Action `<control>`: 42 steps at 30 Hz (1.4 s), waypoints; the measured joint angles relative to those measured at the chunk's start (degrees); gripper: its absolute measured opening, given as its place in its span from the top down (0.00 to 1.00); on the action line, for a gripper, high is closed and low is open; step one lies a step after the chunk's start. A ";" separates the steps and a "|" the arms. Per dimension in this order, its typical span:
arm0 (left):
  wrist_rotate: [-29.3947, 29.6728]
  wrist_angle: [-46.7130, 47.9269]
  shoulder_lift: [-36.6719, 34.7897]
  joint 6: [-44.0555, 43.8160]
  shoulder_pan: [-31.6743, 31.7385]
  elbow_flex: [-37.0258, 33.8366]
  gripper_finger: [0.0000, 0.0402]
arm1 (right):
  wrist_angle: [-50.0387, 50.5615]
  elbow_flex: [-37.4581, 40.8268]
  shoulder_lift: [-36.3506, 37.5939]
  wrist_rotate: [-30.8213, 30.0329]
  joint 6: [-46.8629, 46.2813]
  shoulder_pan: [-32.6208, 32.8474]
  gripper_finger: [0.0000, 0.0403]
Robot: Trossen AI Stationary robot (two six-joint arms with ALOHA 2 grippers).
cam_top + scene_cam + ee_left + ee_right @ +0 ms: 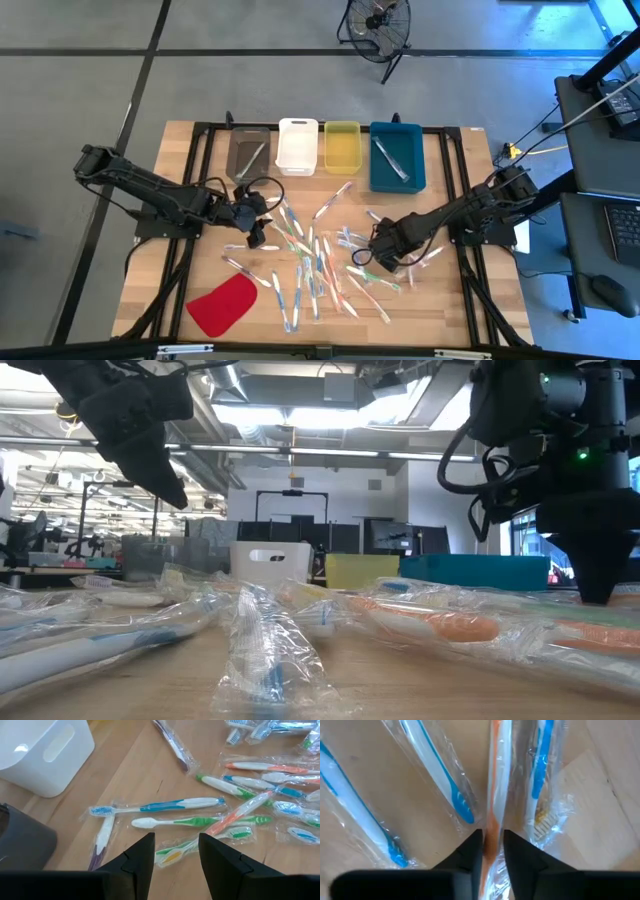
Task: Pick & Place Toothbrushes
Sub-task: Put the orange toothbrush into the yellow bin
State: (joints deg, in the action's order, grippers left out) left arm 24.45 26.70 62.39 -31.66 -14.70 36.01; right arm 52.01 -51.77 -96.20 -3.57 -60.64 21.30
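Note:
Many toothbrushes [310, 262] in clear wrappers lie scattered on the wooden table [450, 310]. My right gripper [386, 262] stands at the heap's right side, pointing down, shut on a wrapped orange-and-white toothbrush [495, 780]. In the low view the right gripper [600, 592] reaches down to the table. My left gripper [257, 236] hangs open above the heap's left side. In its wrist view the left gripper [175, 852] has blue and green toothbrushes [165, 806] beyond its fingers and nothing between them. My right gripper pinches the wrapped toothbrush between its two fingers, at the orange stretch of the handle [492, 827]. The fingers [472, 847] come from above, pointing down, and lie across the toothbrush. The toothbrush lies flat on the table among the others.
Along the far edge stand a grey bin [248, 152], a white bin [297, 146], a yellow bin [342, 146] and a blue bin [397, 156]. A flat red piece [223, 305] lies near the table's near left corner. Blue toothbrushes [455, 795] lie close beside the held one.

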 joint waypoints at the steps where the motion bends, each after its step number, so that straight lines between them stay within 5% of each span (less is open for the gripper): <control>1: 0.00 0.01 0.00 -0.03 0.00 0.00 0.63 | 0.02 0.00 0.00 0.00 0.00 -0.11 0.85; 7: 0.00 0.02 0.00 -0.15 0.00 0.00 0.63 | 0.11 0.00 0.00 0.85 0.38 -0.55 0.95; 15: -0.02 0.02 0.00 -0.15 0.00 0.00 0.63 | 0.43 0.02 0.99 1.70 0.46 -0.59 0.89; 23: -0.02 0.04 0.00 -0.15 0.00 0.00 0.63 | -1.04 0.02 5.00 1.50 1.53 -0.59 0.96; 35: 1.58 0.07 0.00 -1.10 0.14 0.00 0.63 | -15.10 0.02 12.14 -12.03 10.70 -1.30 0.94; 42: 1.60 0.11 0.00 -0.45 1.12 0.00 0.63 | -23.38 0.02 12.81 -13.14 18.22 -5.32 0.93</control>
State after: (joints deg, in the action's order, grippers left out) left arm 26.04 26.81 62.39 -32.11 -13.58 36.01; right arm 28.63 -51.75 -83.40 -16.71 -42.42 15.98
